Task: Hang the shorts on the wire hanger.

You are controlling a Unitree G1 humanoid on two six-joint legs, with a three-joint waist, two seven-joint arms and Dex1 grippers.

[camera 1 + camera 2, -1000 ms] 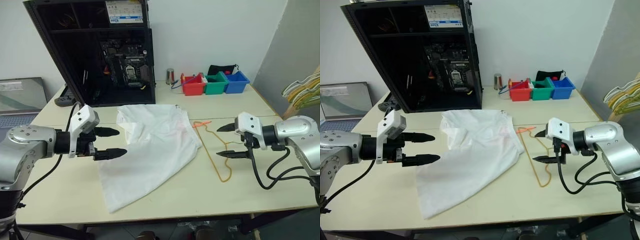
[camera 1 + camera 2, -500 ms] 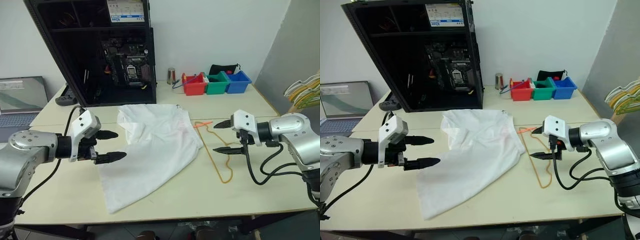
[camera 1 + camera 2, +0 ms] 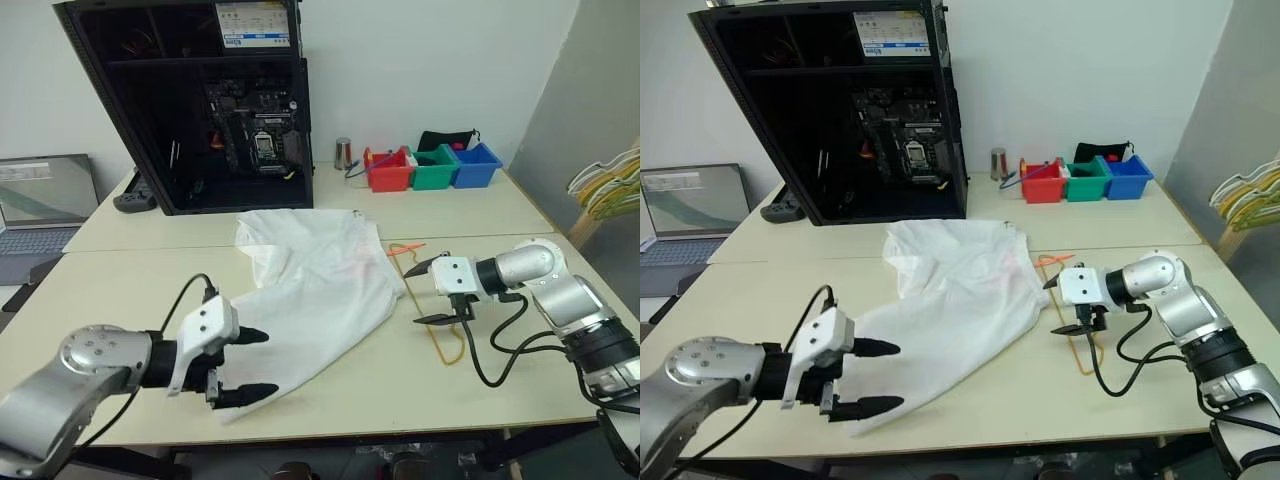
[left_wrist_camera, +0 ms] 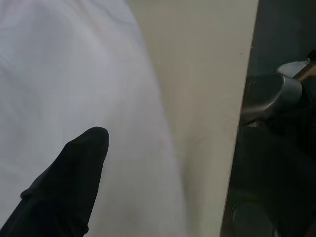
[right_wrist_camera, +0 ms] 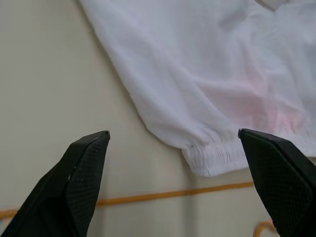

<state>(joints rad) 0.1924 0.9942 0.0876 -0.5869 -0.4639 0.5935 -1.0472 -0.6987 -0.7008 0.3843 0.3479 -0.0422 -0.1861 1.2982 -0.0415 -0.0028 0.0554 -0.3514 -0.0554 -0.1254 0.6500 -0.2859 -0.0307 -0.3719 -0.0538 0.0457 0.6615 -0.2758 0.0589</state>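
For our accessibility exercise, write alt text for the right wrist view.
White shorts lie on a beige table, elastic waistband nearest the camera. An orange wire hanger runs just below the waistband, between the open right gripper's two black fingers.

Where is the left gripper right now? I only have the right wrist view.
Observer: The left gripper is at the near corner of the shorts, by the table's front edge.
Operator: Has it grabbed the cloth?
Observer: No, its jaws stand wide open around that corner.
Operator: How does the whole hanger lie?
Observer: The hanger lies flat on the table along the shorts' right edge, under the right gripper.
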